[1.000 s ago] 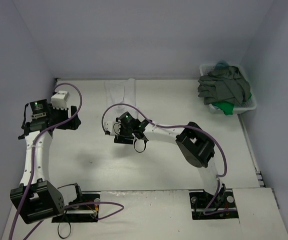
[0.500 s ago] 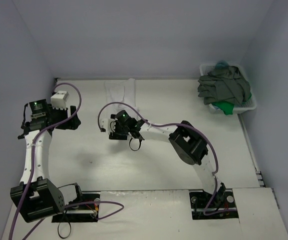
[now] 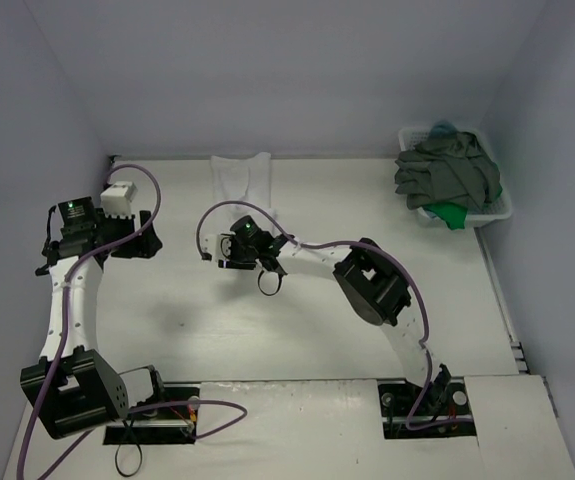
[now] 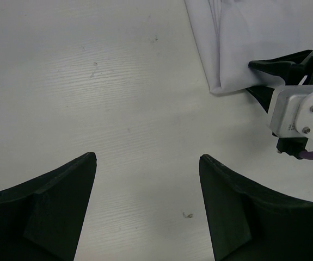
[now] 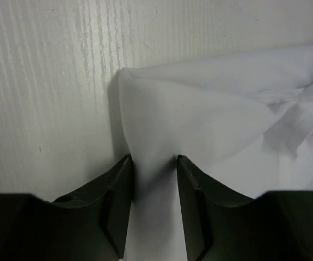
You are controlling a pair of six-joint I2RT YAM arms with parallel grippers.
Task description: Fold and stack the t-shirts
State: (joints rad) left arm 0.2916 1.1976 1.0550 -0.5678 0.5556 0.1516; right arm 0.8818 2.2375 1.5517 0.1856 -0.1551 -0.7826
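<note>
1. Status check: white t-shirt lies as a narrow folded strip at the far middle of the counter. The others are heaped in the basket in the far right corner. That's the dark grey shirt on top, the green shirt poking out underneath and a bit of the teal shirt at the back.
2. My right hand is down at the near corner of the white t-shirt. Its fingers sit either side of a pushed-up ridge of cloth that fills the gap. I honestly can't tell if that's a real clamp or just contact.
3. My left hand is spread wide with nothing in it. It hovers over bare counter just beside that same corner.
4. Main worry is that the bite looks shallow, right at the edge. If I lift on a weak pinch, the corner probably slips out and flops back.
5. I might also only have the top layer. Then pulling would peel the fold open instead of moving the whole strip.
6. Dragging by one corner could skew or bunch the strip, since nothing holds the far end.
7. The two hands are close together here, so bringing the left one in carelessly risks knocking the right.
</note>
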